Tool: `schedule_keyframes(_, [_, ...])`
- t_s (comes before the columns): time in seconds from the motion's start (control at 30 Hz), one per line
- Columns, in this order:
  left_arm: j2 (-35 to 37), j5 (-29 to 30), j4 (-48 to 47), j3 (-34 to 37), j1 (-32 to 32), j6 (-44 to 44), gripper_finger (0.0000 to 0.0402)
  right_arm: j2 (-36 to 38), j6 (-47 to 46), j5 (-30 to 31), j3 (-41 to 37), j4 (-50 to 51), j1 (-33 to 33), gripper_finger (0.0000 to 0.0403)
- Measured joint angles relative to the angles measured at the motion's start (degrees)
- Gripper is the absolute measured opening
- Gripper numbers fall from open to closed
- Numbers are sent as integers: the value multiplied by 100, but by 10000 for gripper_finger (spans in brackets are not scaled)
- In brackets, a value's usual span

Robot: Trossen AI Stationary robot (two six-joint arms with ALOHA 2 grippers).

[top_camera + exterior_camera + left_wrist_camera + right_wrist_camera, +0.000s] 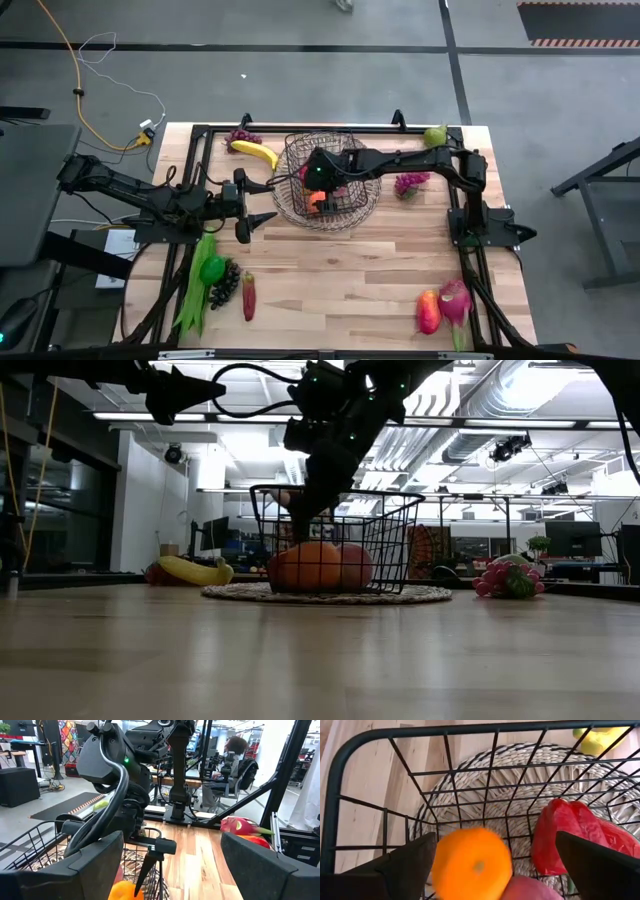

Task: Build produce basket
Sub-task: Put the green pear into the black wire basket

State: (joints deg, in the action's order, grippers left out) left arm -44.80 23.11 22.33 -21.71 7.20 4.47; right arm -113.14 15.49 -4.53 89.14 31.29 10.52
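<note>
Hovering inside the basket (325,180) on the wooden table (340,270), right gripper (492,857) spread above the orange (471,865)

From where I stand, nothing written can be read anywhere. No label, brand, number or sign shows legibly on the fruit, the arms or the room behind.

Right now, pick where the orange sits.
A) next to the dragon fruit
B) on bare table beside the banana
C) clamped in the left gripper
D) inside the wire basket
D: the orange lies inside the basket, between the open fingers of the right gripper.
</note>
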Motion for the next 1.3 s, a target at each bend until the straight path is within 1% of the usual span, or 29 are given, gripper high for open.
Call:
schedule_keyframes(0.13, [0,0,-24,2,2,-2,323,211,203,-69,0,353,86,398])
schedule_keyframes(0.2, [0,0,-22,2,0,-8,323,390,270,-230,0,620,135,398])
schedule_keyframes(0.27, [0,0,-26,2,0,-11,323,600,293,-509,-2,898,192,398])
schedule_keyframes(0.33, [0,0,-25,2,0,-11,323,847,397,-964,-48,1178,264,398])
schedule_keyframes(0.37, [1,0,-25,2,0,-11,323,1007,414,-1186,-177,1110,295,398])
schedule_keyframes(0.43, [0,0,-26,2,0,-13,323,1412,399,-1468,-675,672,304,398])
schedule_keyframes(0.5, [1,0,-27,2,0,-13,323,1929,243,-1470,-1448,-29,320,398])
schedule_keyframes(0.67, [0,0,-24,2,0,-13,323,3475,-611,-811,-3596,-2041,337,398])
schedule_keyframes(0.73, [0,9,-24,2,0,-13,323,4086,-953,-733,-4253,-2740,332,398])
schedule_keyframes(0.83, [0,19,-22,2,0,-13,323,4894,-1390,-752,-4973,-3486,328,398])
schedule_keyframes(0.93, [0,26,-20,2,0,-13,323,5551,-1590,-743,-5469,-3990,333,398])
schedule_keyframes(1.07, [0,26,-20,2,0,-13,323,6111,-1563,-744,-5918,-4498,330,398])
schedule_keyframes(1.17, [2,26,-20,2,0,-13,323,6292,-1667,-743,-6043,-4705,332,398])
schedule_keyframes(1.3, [0,25,-20,2,0,-13,323,6289,-2020,-749,-6052,-4708,332,398])
